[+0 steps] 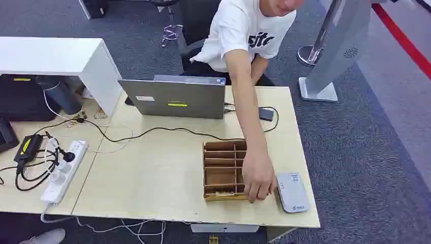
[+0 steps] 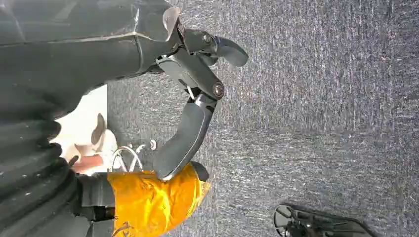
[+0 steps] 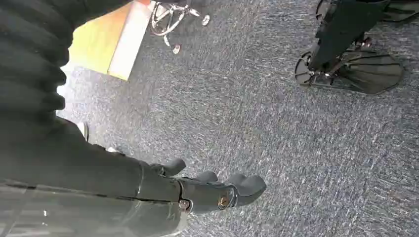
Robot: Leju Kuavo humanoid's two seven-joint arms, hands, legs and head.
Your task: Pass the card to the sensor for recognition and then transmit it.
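A pale wooden desk (image 1: 152, 173) stands on grey carpet. Nearest, the left hand (image 2: 197, 94) and right hand (image 3: 217, 190) hang over the floor, fingers apart, holding nothing. The white rounded card sensor (image 1: 293, 192) lies at the near edge. Beside it, a person's hand (image 1: 258, 178) reaches into the brown compartmented wooden card box (image 1: 222, 170). No card is discernible, so its orientation cannot be told. Judgement: wait until that hand clears.

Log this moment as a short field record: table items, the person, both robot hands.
table: light wood table
organizer: brown wooden slotted box
sensor: grey card reader, just beside the box
laptop: open laptop, back toward camera
person: person's hand at the box edge nearest the reader
left hand: holds nothing, hangs over carpet
right hand: holds nothing, hangs over carpet
card: cannot tell
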